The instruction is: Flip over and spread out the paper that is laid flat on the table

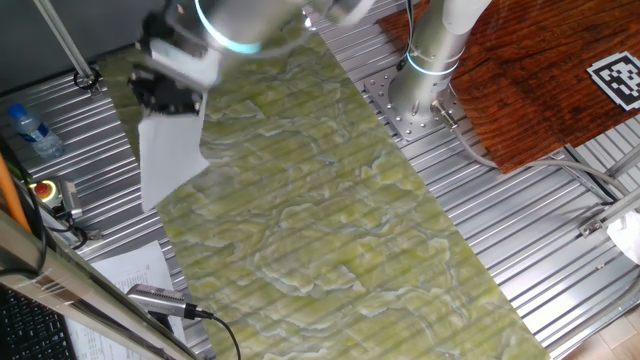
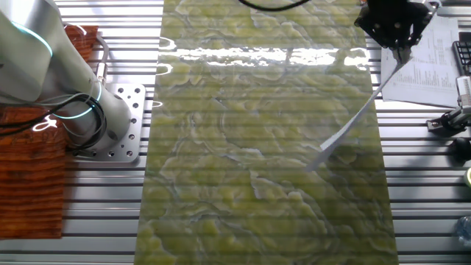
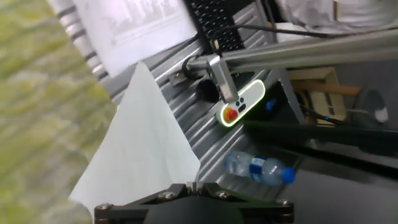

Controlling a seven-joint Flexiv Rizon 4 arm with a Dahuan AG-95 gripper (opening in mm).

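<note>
In one fixed view, the gripper point(image 1: 172, 92) hangs above the far left end of the table point(image 1: 330, 230), blurred. The paper point(image 1: 168, 152) dangles from it as a white sheet, its top edge pinched at the fingers and its lower part hanging over the mat's left edge and the ribbed metal panel point(image 1: 95, 140). A water bottle point(image 1: 30, 130) lies on that panel to the left, a printed sheet point(image 1: 135, 268) lies nearer the camera, and the arm's base point(image 1: 425, 85) stands on the right beside a wood-grain board point(image 1: 545, 80).

In the other fixed view, the gripper point(image 2: 395, 26) sits at the upper right, over the mat's right edge. The paper point(image 2: 353, 121) shows almost edge-on, a thin white strip running down and left from the fingers; whether its lower tip touches the table point(image 2: 257, 147) cannot be told. The printed sheet point(image 2: 427, 62) lies just right of the gripper, and the base point(image 2: 103, 121) stands at the left.

In the hand view, the gripper point(image 3: 194, 185) is at the bottom edge, jaws closed together on the paper point(image 3: 140, 149), which spreads away from them in a rough triangle. It hangs over the mat's edge and the ribbed panel. Beyond it lie the printed sheet point(image 3: 140, 22), a keyboard point(image 3: 217, 18), a red stop button point(image 3: 231, 114) and the bottle point(image 3: 258, 168).
</note>
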